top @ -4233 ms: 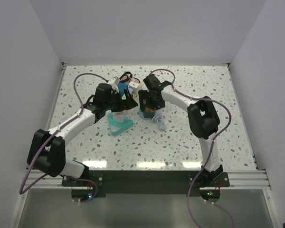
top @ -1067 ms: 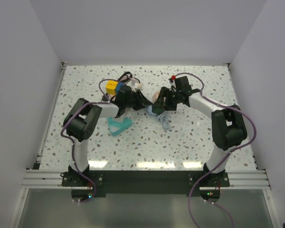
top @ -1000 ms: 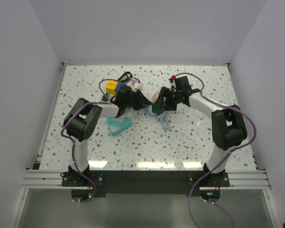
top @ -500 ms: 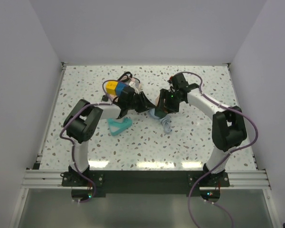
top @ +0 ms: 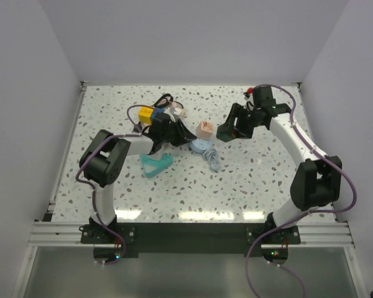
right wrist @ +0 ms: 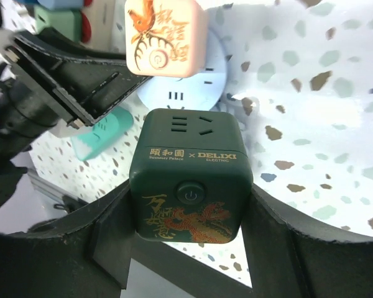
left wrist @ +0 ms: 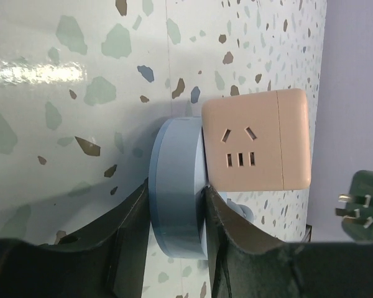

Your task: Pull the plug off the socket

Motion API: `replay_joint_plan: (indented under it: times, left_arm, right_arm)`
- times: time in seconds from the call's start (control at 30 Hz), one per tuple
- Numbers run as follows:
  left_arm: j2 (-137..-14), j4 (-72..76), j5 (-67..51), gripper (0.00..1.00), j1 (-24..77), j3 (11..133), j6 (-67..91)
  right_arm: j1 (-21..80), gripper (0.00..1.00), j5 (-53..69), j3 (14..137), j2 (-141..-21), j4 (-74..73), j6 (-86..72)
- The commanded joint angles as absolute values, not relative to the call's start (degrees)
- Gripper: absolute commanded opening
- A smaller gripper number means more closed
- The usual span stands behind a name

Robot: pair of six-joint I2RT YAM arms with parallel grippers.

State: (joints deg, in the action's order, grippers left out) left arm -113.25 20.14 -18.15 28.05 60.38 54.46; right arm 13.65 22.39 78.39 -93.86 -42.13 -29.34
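Speckled bench [top: 261, 180] carries a pale blue round socket [left wrist: 174, 180], gripped across its rim by the left hand [left wrist: 174, 239]. A pink cube adapter [left wrist: 255, 139] stands on it, just past those fingertips. The right hand [right wrist: 188, 214] is closed on the dark green cube plug [right wrist: 189, 143], held well apart from the socket, which lies to the left of that hand. The plug's prongs [left wrist: 347, 207] are bare, so I judge it already off.

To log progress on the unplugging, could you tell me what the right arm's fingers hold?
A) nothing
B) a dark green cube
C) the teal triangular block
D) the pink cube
B: the right wrist view shows the dark green cube clamped between the right fingers, clear of the pink cube against the blue disc.
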Motion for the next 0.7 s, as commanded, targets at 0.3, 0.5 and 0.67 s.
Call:
replay_joint_plan:
  times: [0.3, 0.5, 0.67]
  left_arm:
    - [-112.6, 18.3, -17.1, 0.0, 26.7, 59.1, 49.7]
    - [-111.3, 18.4, -20.7, 0.0, 26.7, 59.9, 48.8]
    - [-110.7, 17.8, -22.9, 0.0, 26.8, 59.9, 47.6]
  right_arm:
    - [3.4, 0.0, -16.2, 80.2, -95.1, -53.1, -28.6]
    - [-4.4, 0.02, -27.5, 79.0, -99.3, -53.4, -31.4]
    - [-7.5, 0.2, -32.6, 86.7, -107.5, -56.0, -33.7]
